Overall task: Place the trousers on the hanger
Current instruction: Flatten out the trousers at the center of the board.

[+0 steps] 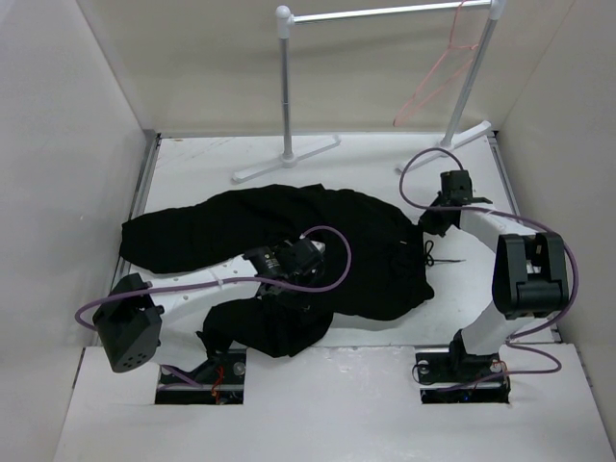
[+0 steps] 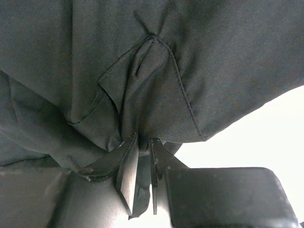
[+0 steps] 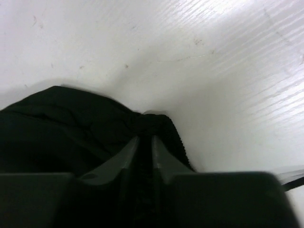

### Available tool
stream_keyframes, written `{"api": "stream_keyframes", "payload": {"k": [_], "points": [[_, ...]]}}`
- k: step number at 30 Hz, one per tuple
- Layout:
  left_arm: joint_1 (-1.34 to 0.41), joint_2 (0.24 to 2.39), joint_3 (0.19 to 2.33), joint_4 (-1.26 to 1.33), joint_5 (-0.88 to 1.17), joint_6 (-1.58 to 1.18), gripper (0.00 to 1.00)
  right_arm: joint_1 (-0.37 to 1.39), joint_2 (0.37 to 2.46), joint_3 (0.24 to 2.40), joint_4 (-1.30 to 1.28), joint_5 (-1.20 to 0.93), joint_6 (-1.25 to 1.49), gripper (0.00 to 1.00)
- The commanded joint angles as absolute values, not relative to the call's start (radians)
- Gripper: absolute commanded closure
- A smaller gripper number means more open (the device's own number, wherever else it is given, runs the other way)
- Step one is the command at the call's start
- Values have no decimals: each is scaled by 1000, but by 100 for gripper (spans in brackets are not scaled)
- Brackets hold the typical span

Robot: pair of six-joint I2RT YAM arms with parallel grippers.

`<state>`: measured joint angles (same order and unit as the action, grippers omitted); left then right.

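The white table (image 1: 366, 164) carries the black trousers (image 1: 361, 221), spread in a rumpled heap across its middle, legs trailing toward my left side. At the far edge stands the white clothes rail (image 1: 286, 87), and the thin pink hanger (image 1: 435, 87) dangles from its right end, well apart from the trousers. My left gripper (image 2: 142, 140) is pinched tight on a fold near a stitched seam; my right gripper (image 3: 145, 138) is clamped on the trousers' right edge.
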<state>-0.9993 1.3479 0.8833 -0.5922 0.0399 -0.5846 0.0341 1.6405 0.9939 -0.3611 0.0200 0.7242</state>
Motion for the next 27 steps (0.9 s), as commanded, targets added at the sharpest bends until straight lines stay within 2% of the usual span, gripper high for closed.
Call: {"api": "stream_keyframes", "payload": {"k": [1,3,6,14,16,18,20,23,25,27], "points": [[-998,1327,867,-584,21,-597,88,33,1655,1023,-318,-32,764,88],[-990,1333,868,-571,21,-603,88,4,1666,1055,-299,-67,793,96],[-986,1353,891,-540,21,-606,88,-44,1687,1130,-287,-63,813,99],[-1024,1465,1014,-462,12,-632,88,-166,1790,1370,-344,-5,815,100],[-1038,1511,1054,-446,9,-640,85,-177,1839,1419,-344,17,822,100],[-1056,1546,1089,-437,5,-649,74,-180,1880,1451,-338,44,834,97],[-1073,1568,1126,-445,-8,-652,63,-180,1904,1476,-333,73,838,84],[-1082,1528,1157,-471,-50,-655,51,-176,1873,1488,-336,124,830,51],[-1068,1455,1152,-491,-90,-676,47,-168,1803,1464,-345,158,818,37],[-1033,1375,1129,-508,-130,-693,46,-142,1718,1407,-339,178,819,30]]}}
